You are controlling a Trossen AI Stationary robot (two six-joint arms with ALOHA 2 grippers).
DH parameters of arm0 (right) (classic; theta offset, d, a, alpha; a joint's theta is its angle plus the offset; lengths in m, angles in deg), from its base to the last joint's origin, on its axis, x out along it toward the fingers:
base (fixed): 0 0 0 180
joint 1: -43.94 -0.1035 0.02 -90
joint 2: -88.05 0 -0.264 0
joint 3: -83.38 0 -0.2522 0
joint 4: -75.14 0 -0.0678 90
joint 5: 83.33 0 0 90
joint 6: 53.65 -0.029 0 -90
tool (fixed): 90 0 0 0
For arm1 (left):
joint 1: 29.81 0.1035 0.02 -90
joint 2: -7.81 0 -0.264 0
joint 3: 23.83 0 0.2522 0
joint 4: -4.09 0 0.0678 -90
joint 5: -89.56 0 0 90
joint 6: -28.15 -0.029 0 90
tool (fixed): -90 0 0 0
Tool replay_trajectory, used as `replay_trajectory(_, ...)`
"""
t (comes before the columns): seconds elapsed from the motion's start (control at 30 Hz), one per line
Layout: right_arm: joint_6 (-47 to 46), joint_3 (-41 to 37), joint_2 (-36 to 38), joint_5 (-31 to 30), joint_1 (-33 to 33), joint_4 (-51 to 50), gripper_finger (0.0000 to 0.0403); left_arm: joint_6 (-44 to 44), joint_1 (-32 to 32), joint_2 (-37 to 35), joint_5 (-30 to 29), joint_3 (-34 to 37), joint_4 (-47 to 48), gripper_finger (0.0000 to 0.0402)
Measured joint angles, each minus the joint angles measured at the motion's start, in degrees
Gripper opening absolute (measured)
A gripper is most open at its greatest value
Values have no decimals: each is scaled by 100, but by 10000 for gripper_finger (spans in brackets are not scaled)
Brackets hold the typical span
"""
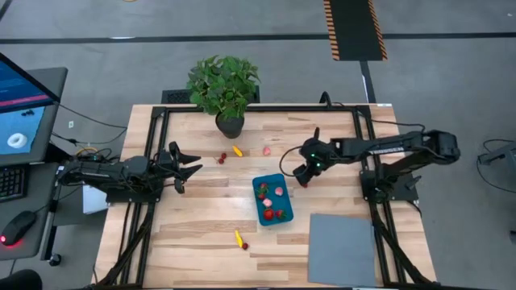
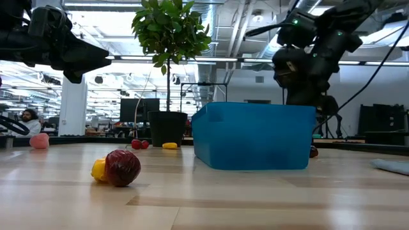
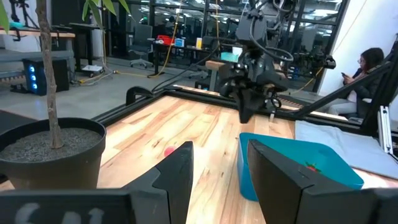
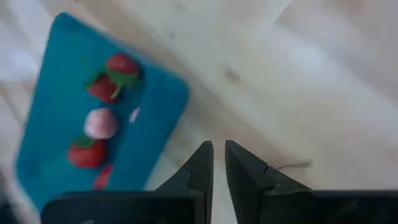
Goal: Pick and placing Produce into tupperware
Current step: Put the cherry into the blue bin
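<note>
Overhead, smooth teal plastic tupperware (image 1: pixel 272 199), rounded corners, glossy red produce (image 1: pixel 268 214) inside, right gripper (image 1: pixel 303 179) nearly pressed together, left gripper (image 1: pixel 191 168) spread.

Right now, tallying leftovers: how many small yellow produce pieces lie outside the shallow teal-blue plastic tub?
2: one yellow piece by the black plant pot; another beside a red piece near the front edge. Others may be hidden.

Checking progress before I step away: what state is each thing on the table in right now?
tupperware: upright, open, holding several red and pink pieces.
loose produce: scattered on the wood, outside the tub.
left gripper: fingers open, empty, at the table's left side.
right gripper: fingers nearly together, nothing seen between them, just beside the tub.
potted plant: upright at the far edge.
grey mat: flat, bare.
</note>
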Motion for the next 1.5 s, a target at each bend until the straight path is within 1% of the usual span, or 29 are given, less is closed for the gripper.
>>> replay_trajectory(0.17,-385,3,-81,548,60,-150,66,0,0,0,27,0,4,141)
replay_trajectory(0.3,-394,3,-81,617,166,-169,66,68,0,0,49,0,7,141)
replay_trajectory(0.37,-545,3,-81,650,242,-247,66,151,0,0,48,0,7,141)
replay_trajectory(0.57,-1003,3,-101,1249,572,-589,74,347,0,0,79,0,10,141)
replay_trajectory(0.7,-1218,3,-101,1416,804,-568,95,477,0,0,186,0,22,141)
replay_trajectory(0.87,-1221,3,-109,1311,840,-745,135,533,0,0,198,0,24,141)
replay_trajectory(0.97,-1333,3,-300,1311,839,-796,158,534,0,0,197,0,24,141)
replay_trajectory(1.07,-1362,8,-590,1386,732,-723,169,535,0,2,199,0,24,141)
replay_trajectory(1.23,-1339,16,-963,1620,624,-355,169,536,0,2,333,0,38,141)
replay_trajectory(1.37,-1265,14,-1168,1630,596,-381,154,540,0,2,484,0,54,141)
replay_trajectory(1.5,-1174,25,-1296,1690,599,-297,142,538,-2,2,503,0,59,141)
